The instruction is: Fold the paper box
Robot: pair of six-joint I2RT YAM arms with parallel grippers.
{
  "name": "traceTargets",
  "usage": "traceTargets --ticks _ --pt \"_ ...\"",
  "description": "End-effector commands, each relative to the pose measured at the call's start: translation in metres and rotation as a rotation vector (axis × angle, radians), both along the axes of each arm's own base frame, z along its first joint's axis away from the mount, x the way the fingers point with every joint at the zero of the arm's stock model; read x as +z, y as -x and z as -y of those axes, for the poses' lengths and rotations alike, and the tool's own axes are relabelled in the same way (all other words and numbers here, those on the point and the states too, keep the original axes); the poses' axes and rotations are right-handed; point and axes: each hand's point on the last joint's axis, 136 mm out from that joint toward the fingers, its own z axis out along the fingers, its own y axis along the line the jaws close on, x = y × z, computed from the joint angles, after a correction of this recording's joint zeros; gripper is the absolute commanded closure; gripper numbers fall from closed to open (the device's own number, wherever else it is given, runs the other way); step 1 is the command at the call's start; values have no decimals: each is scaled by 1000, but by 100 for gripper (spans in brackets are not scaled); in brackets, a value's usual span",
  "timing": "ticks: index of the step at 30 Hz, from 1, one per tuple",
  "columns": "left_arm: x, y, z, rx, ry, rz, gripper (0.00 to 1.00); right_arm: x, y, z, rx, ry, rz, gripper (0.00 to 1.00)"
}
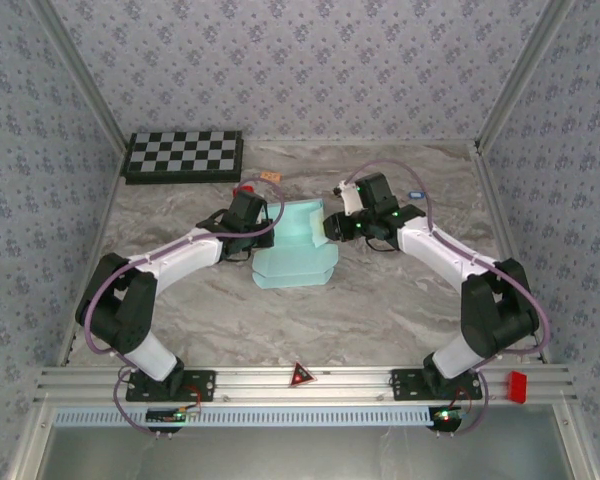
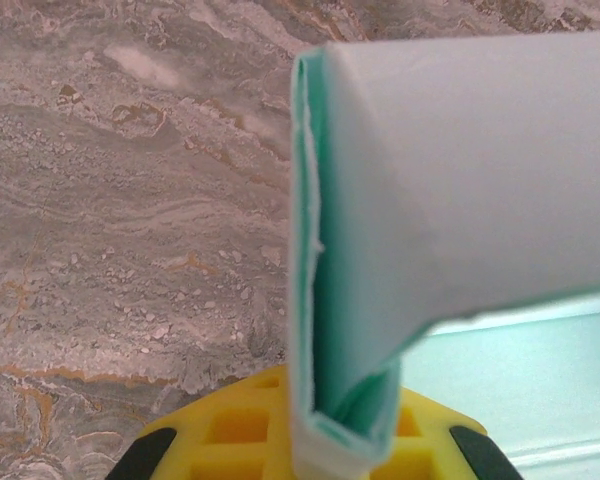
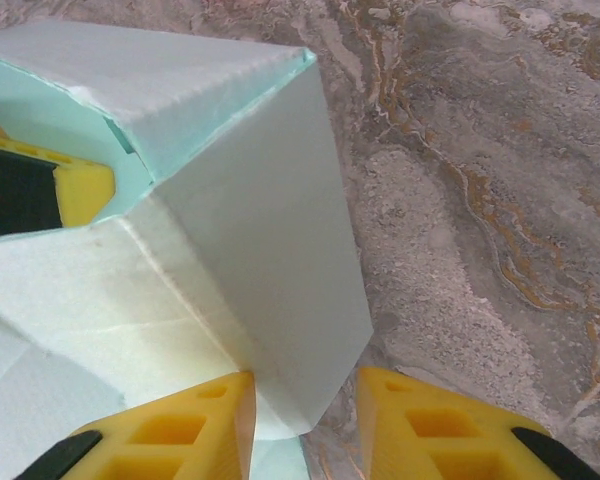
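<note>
The pale aqua paper box (image 1: 298, 245) lies half folded on the marble table between my two arms. My left gripper (image 1: 263, 232) is at its left wall, where the left wrist view shows the doubled-over card edge (image 2: 325, 300) pinched between the yellow fingers (image 2: 230, 425), jaws shut. My right gripper (image 1: 330, 228) is at the box's right side. Its yellow fingers (image 3: 195, 425) stand apart around a pointed flap (image 3: 280, 300); the flap touches the left finger and a gap is open on the right. The left arm's yellow fingertip (image 3: 80, 190) pokes out from under the folded wall.
A black-and-white checkerboard (image 1: 184, 155) lies at the back left. A small red piece (image 1: 245, 188) and an orange tag (image 1: 270, 177) sit behind the box, and a small blue item (image 1: 417, 195) at the back right. Patterned walls close in the table (image 1: 400, 290).
</note>
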Motion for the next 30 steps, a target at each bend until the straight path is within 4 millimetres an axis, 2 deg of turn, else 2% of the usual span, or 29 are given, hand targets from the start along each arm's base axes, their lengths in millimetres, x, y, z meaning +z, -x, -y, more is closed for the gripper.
traceTargets --ticks 1,11,26,27,30 --pt "19 -6 12 -25 47 28 100 8 0 -13 52 -26 14 65" --pt "19 -5 12 -27 46 26 100 6 2 -20 76 -25 11 62" --pt "21 -3 12 -35 52 29 100 -15 -19 -12 -27 192 93 59" --pt "21 -3 12 -34 51 27 100 -5 -26 -14 -39 195 121 59" --pt "21 -3 12 -36 51 26 100 -4 -31 -10 -70 238 149 58"
